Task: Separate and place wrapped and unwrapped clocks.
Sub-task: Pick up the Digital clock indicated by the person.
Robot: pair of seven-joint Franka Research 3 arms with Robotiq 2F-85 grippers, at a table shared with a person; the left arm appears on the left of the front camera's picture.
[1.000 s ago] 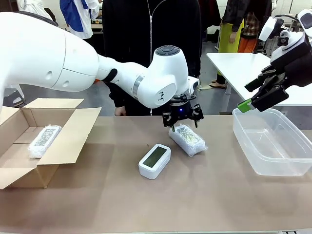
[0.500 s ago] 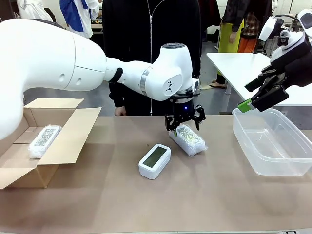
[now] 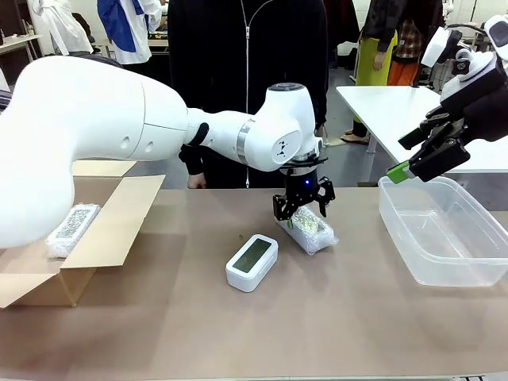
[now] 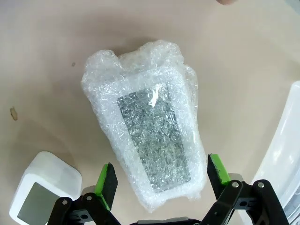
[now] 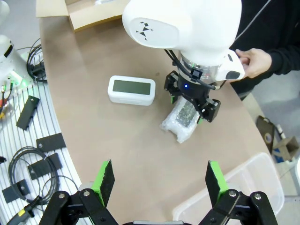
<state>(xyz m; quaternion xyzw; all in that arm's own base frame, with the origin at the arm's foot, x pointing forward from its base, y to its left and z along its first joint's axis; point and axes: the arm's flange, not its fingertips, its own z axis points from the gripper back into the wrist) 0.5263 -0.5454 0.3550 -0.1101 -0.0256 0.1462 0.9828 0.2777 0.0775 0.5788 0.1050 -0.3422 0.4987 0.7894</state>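
A wrapped clock in bubble wrap lies on the brown table right of centre, its dark screen showing through. My left gripper hangs open just above its far end, one green pad on each side of the bundle. Another wrapped clock lies in the cardboard box at the left. The unwrapped clock, smooth and white with a grey-green screen, sits at the table's middle. My right gripper is open and empty, high above the clear plastic tub.
A person in black stands at the far side, one hand near the table edge behind my left arm. The tub's rim runs close beside the wrapped clock. Cables and small black parts lie on a rack off the table's near edge.
My left gripper has come down and slightly right onto the wrapped clock, jaws still open. The right arm and the clocks have not moved.
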